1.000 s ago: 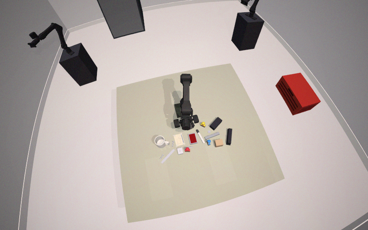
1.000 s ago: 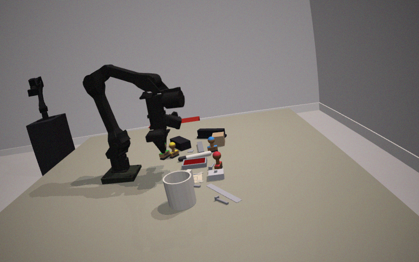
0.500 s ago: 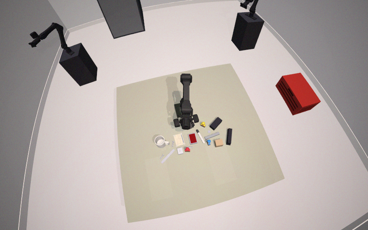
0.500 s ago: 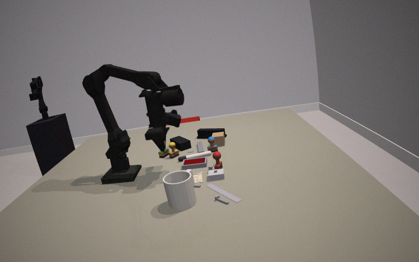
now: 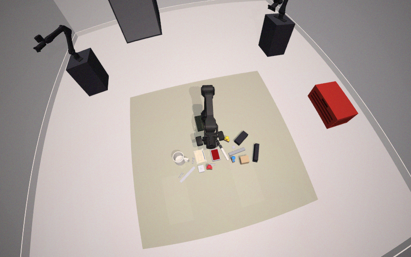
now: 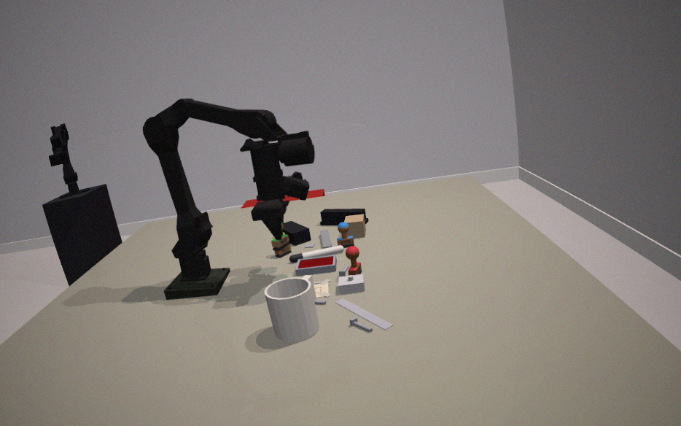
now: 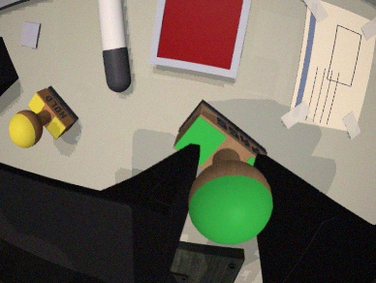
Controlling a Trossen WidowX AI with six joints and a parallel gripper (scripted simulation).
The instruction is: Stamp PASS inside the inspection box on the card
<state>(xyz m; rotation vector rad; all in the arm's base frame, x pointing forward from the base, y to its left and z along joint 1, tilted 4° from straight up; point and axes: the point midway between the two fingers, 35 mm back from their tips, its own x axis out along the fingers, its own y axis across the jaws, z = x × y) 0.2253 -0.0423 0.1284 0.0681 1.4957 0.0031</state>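
My gripper (image 6: 280, 235) (image 7: 226, 160) is shut on the green-knobbed PASS stamp (image 7: 231, 208) (image 6: 280, 245), below its knob. The stamp hangs above the bench, its base slightly tilted in the exterior view. The red ink pad (image 5: 215, 154) (image 6: 315, 262) (image 7: 201, 34) lies beyond the stamp in the wrist view, apart from it. The taped card (image 5: 196, 156) (image 6: 324, 288) (image 7: 327, 24) lies to the right of the pad there. Its outlined box (image 7: 349, 30) shows no print. The stamp's inking face is hidden.
The yellow HOLD stamp (image 7: 25, 130) (image 5: 226, 138) stands left of my gripper in the wrist view. A white marker (image 5: 224, 153) (image 6: 324, 252) (image 7: 112, 29) lies beside the pad. A mug (image 5: 177, 158) (image 6: 292, 314), red stamp (image 5: 209, 167) (image 6: 352, 253) and blue stamp (image 5: 233, 158) (image 6: 343, 229) stand around.
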